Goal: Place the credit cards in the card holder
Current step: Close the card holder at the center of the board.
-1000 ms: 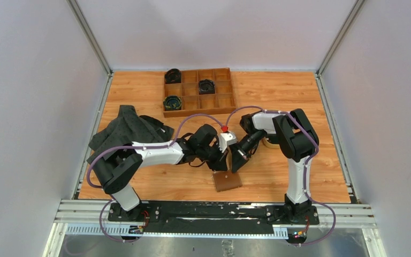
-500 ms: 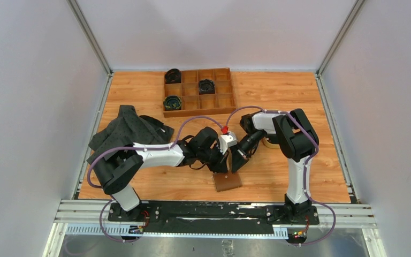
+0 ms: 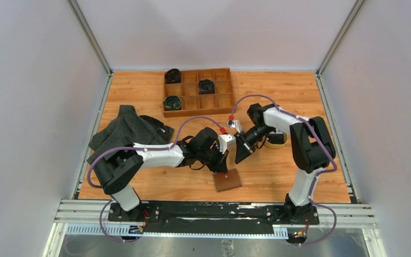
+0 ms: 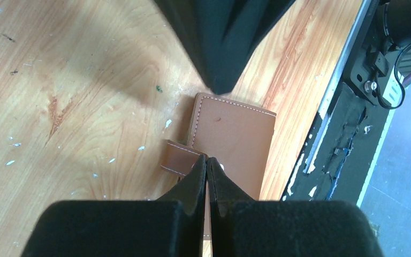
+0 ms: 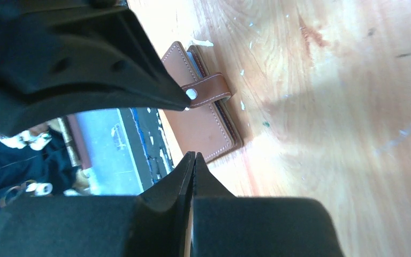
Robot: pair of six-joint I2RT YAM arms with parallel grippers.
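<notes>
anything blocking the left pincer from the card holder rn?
Nothing visible. The left pincer, shut, has its tips at the strap tab of the card holder. The right pincer, also shut, hangs beside it, not between them.

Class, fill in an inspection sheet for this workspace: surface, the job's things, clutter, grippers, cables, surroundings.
Surface: wood-grain table, pale specks and scuffs.
Job's things: brown card holder lies folded near the front edge, strap sticking out sideways; credit cards: in the tan dish at right.
Clutter: dark cloth at left; compartment tray at back holding three dark coils; tan dish at right.
Grippers: left gripper shut, tip at the strap; right gripper shut, pointing down near the holder.
Cables: purple cables looped along both arms.
Surroundings: pale walls; black base rail at front.
</notes>
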